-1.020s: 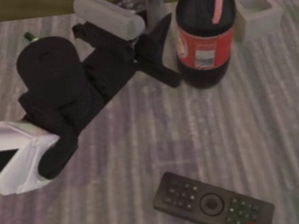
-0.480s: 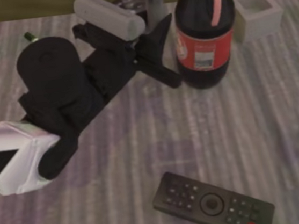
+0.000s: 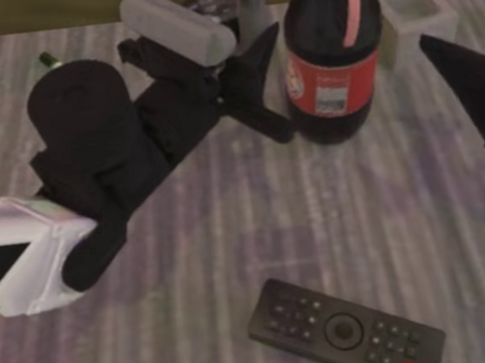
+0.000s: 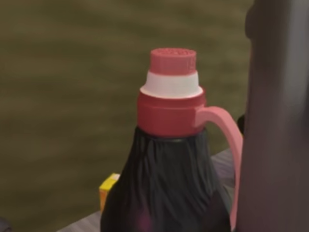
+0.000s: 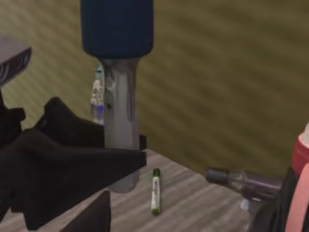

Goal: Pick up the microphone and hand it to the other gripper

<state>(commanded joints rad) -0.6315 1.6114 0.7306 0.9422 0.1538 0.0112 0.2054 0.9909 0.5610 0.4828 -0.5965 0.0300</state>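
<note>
The microphone [image 5: 119, 121] stands upright in the air, dark blue foam head on top, grey handle below. My left gripper [image 3: 267, 78] is shut on the lower handle at the table's far middle; one black finger [image 5: 72, 164] crosses in front of the handle. From above only the handle [image 3: 251, 10] shows, and the head runs out of the picture. In the left wrist view the handle [image 4: 280, 121] fills one edge. My right gripper [image 3: 467, 77] hangs open at the right edge, beyond the bottle and apart from the microphone.
A dark cola bottle [image 3: 332, 48] with a red cap [image 4: 172, 60] and pink handle stands between the two grippers. A white cube cup [image 3: 421, 17] sits behind it. A black remote [image 3: 343, 329] lies near the front edge. A green-capped marker [image 5: 155, 191] lies far left.
My right gripper has come into the top view from the right edge. The left arm and the microphone have stayed still.
</note>
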